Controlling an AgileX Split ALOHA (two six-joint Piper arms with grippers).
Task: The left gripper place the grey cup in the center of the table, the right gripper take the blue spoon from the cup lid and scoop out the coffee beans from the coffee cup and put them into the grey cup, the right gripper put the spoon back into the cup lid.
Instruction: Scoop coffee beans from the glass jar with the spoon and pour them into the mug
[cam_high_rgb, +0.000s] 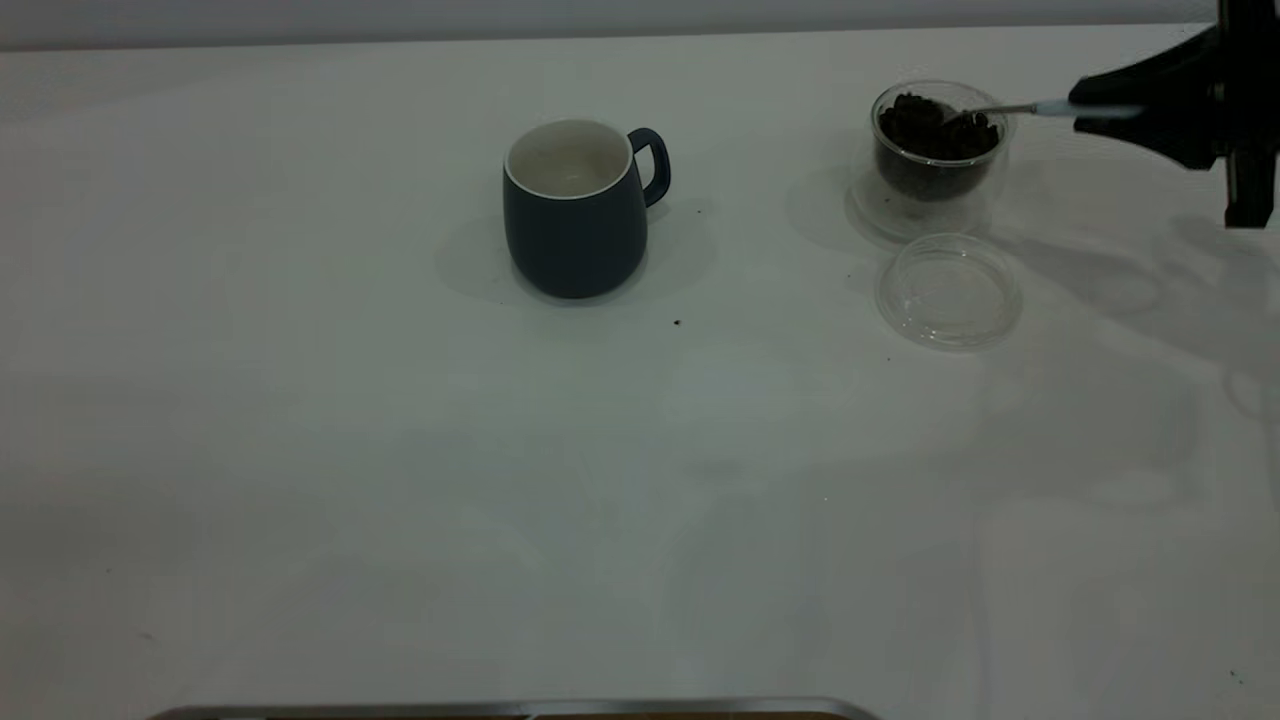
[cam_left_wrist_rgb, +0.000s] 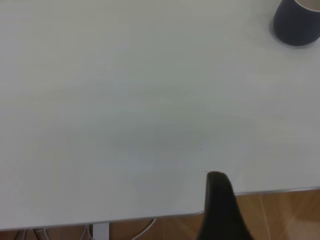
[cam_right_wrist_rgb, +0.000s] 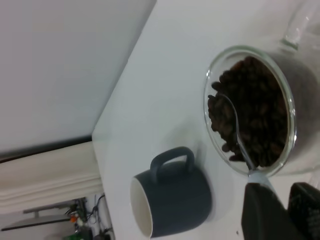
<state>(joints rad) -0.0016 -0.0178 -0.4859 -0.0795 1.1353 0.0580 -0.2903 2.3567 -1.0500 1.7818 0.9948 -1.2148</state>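
Observation:
The grey cup (cam_high_rgb: 580, 205) stands upright near the table's middle, handle to the right, white inside; it also shows in the right wrist view (cam_right_wrist_rgb: 175, 197) and the left wrist view (cam_left_wrist_rgb: 297, 22). The clear coffee cup (cam_high_rgb: 937, 150) full of coffee beans (cam_right_wrist_rgb: 260, 115) stands at the back right. My right gripper (cam_high_rgb: 1100, 105) is shut on the blue spoon (cam_high_rgb: 1010, 108) by its handle, just right of the coffee cup. The spoon's bowl (cam_right_wrist_rgb: 230, 112) rests in the beans. The empty clear cup lid (cam_high_rgb: 948, 290) lies in front of the coffee cup. My left gripper (cam_left_wrist_rgb: 220, 205) hangs over the table's edge, far from the cup.
A stray bean (cam_high_rgb: 677, 322) lies on the white table (cam_high_rgb: 400, 450) in front of the grey cup. A metal rim (cam_high_rgb: 520, 708) runs along the near edge. The floor (cam_left_wrist_rgb: 285, 215) shows beyond the table edge.

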